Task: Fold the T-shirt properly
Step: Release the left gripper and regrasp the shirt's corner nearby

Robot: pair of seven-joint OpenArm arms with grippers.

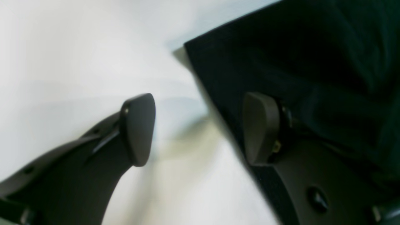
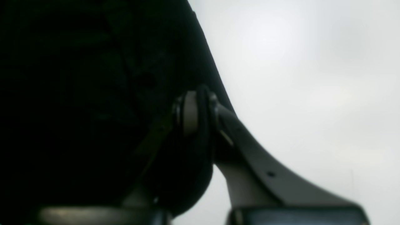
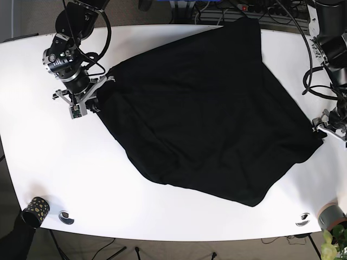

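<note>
the right gripper (image 2: 200, 115) is pinching the black t-shirt (image 3: 206, 108); the left gripper (image 1: 200, 128) is hovering spread at its edge.

Bright, even light; blurred wrist views

white rectangular table (image 3: 162, 216), dark floor (image 3: 135, 246), perhaps a power strip (image 3: 255, 7) behind

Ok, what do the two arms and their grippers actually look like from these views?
Left gripper: matte black curved fingers ending in rounded paddle pads, with small screw holes along the finger. Right gripper: dark grey tapering fingers with screws, closed together. In the base view both arms are black and silver, with looping black cables.
</note>
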